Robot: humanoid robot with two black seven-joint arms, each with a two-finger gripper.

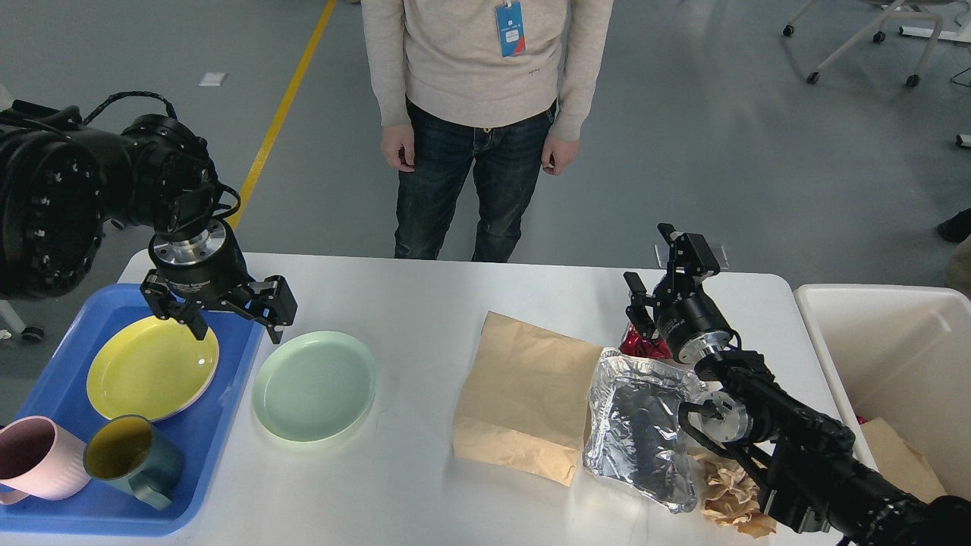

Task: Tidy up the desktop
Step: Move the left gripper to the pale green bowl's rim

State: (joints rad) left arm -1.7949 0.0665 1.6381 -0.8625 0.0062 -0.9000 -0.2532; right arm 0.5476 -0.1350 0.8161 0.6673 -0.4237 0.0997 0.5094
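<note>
The white desktop (425, 303) holds a pale green plate (315, 385), a flat brown paper bag (523, 394), a crinkled silver foil bag (641, 425), a red wrapper (641, 347) and crumpled brown paper (728, 493). My left gripper (231, 318) is open and empty, above the far right corner of the blue tray (227, 425), just left of the green plate's far edge. My right gripper (651, 262) is open and empty, raised above the red wrapper. My right arm hides part of the crumpled paper.
In the blue tray are a yellow plate (152, 368), a pink mug (34, 459) and a dark teal mug (133, 459). A white bin (827, 334) with brown paper inside stands off the table's right end. A person (478, 114) stands at the far edge.
</note>
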